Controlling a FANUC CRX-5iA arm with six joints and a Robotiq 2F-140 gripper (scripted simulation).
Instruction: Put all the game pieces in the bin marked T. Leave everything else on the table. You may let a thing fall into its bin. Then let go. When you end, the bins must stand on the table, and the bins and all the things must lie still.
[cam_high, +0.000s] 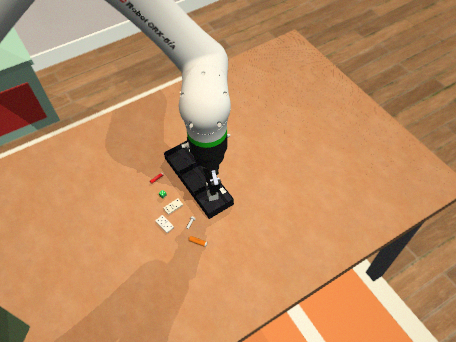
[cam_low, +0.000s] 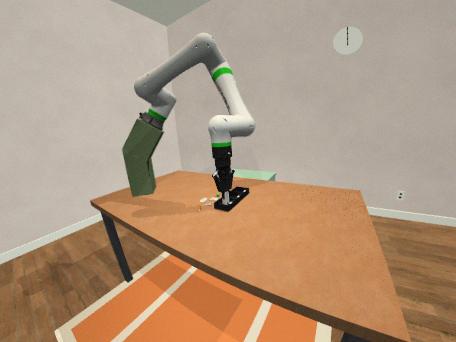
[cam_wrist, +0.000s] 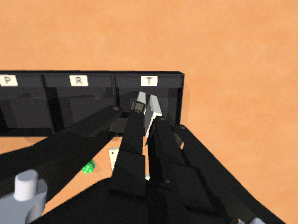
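My gripper (cam_high: 213, 196) (cam_low: 225, 200) (cam_wrist: 145, 103) points down with its fingertips at bin T (cam_high: 221, 210) (cam_wrist: 172, 82), the end bin of the black tray. It is shut, and I see nothing between the fingertips; they hide part of the bin's floor. A white domino (cam_high: 173, 206) (cam_wrist: 114, 156) lies flat beside the tray. Another white domino (cam_high: 164, 223) (cam_low: 203, 200) lies flat farther from it. A green die (cam_high: 162, 194) (cam_low: 218, 195) (cam_wrist: 88, 166) lies near the first domino.
A red stick (cam_high: 156, 178), a pale screw (cam_high: 191, 222) and an orange cylinder (cam_high: 197, 241) lie beside the tray. Bin R (cam_wrist: 100, 82) adjoins bin T, and bin P adjoins bin R. The green arm base (cam_low: 141, 160) stands at the left in the exterior view.
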